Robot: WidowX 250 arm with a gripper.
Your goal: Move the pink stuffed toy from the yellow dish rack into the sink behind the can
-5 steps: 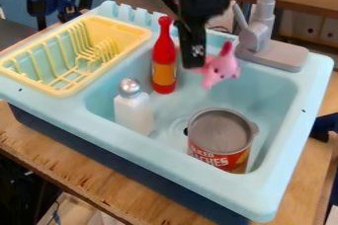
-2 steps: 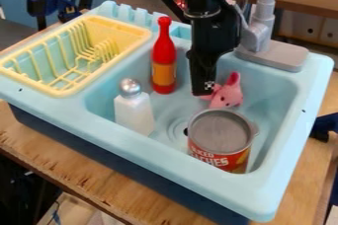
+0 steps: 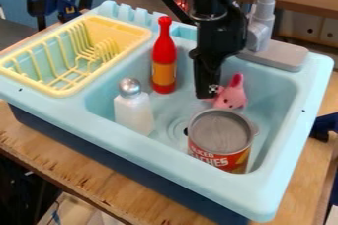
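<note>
Just right of the hand (image 3: pixel 208 90) and touching it, the pink toy animal (image 3: pixel 230 98) is right of centre in the frame; how far open the hand is, or whether it grips the toy, I cannot tell. Compared with the earliest frame, both are lower, the toy down from near the faucet base (image 3: pixel 277 55). The blue sink basin (image 3: pixel 274 88) contains the toy, a red bottle (image 3: pixel 163 61), a white shaker (image 3: pixel 133 110) and, lower right, a can (image 3: pixel 221 137).
</note>
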